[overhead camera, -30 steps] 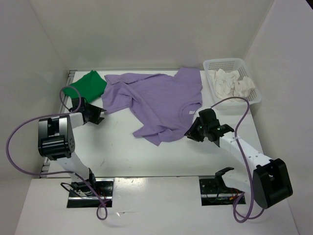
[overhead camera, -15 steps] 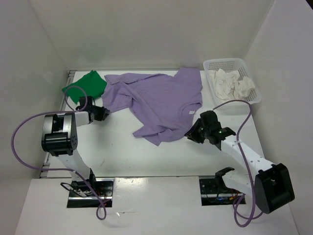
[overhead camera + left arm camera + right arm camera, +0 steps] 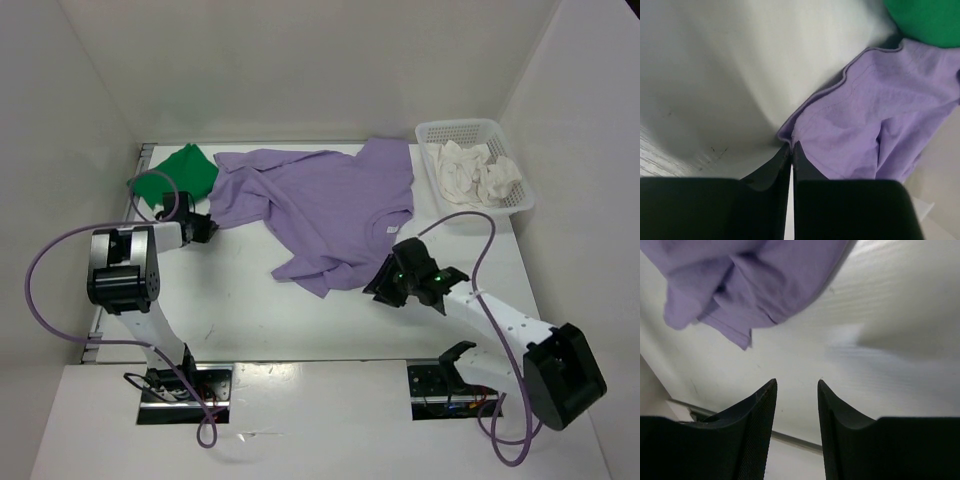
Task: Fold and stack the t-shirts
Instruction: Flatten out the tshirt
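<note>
The light purple t-shirt (image 3: 320,205) lies spread and rumpled across the middle of the table. My left gripper (image 3: 205,226) is at its left corner, and in the left wrist view the gripper (image 3: 791,145) is shut with the purple t-shirt's (image 3: 865,120) hem corner pinched at the tips. The green t-shirt (image 3: 185,170) lies bunched at the back left, partly under the purple one. My right gripper (image 3: 378,283) stands open just off the purple shirt's near right edge. Between its fingers (image 3: 796,382) there is only bare table, and the purple t-shirt's (image 3: 755,280) folded edge lies ahead. The white t-shirt (image 3: 475,172) is crumpled in the basket.
The white mesh basket (image 3: 455,127) stands at the back right corner. White walls close in the table on the left, back and right. The table's near edge runs just in front of both arm bases, and purple cables loop beside each arm.
My left gripper has reached the purple shirt's left corner and shut on it. My right gripper has slid left and nearer along the shirt's edge and opened wider.
</note>
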Tool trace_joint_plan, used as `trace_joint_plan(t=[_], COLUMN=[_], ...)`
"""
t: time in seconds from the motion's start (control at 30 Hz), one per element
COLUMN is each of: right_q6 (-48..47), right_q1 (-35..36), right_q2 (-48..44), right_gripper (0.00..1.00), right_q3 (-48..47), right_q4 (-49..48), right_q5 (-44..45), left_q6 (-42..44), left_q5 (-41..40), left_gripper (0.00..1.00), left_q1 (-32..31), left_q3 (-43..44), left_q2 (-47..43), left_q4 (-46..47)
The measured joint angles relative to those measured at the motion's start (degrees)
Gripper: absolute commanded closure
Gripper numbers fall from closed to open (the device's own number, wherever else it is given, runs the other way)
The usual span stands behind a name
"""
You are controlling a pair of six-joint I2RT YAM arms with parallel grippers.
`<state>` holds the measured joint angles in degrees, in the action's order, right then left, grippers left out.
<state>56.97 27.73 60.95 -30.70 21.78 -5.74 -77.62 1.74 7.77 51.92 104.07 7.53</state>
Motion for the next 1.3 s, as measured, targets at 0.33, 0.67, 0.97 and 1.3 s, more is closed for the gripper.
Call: trace_joint_plan(t=[0.33, 0.67, 0.97, 1.3], right_q6=[8.39, 20.68, 28.63, 34.1], right_q1=[16.33, 19.69, 22.51, 23.78], right_q2=[18.23, 22.53, 27.74, 28.89], right_gripper=[0.56, 0.63, 0.68, 0.72], right_q3=[-0.9, -2.47, -3.58, -3.78], right_q4=[-12.24, -21.33, -26.29, -26.93], right_q5=[0.22, 9.35, 12.92, 14.97], left_q6=[12.85, 22.21, 23.91, 24.87], left_q5=[-1.62, -2.73, -1.88, -1.44], left_gripper=[1.0, 1.0, 1.0, 1.0], left_q1=[0.35, 0.42, 0.42, 0.39], left_q3=[2.29, 0.26, -1.68, -2.78], left_q2=[-5.99, -13.11, -16.39, -16.92], left_q4=[-5.9, -8.74, -10.36, -10.56])
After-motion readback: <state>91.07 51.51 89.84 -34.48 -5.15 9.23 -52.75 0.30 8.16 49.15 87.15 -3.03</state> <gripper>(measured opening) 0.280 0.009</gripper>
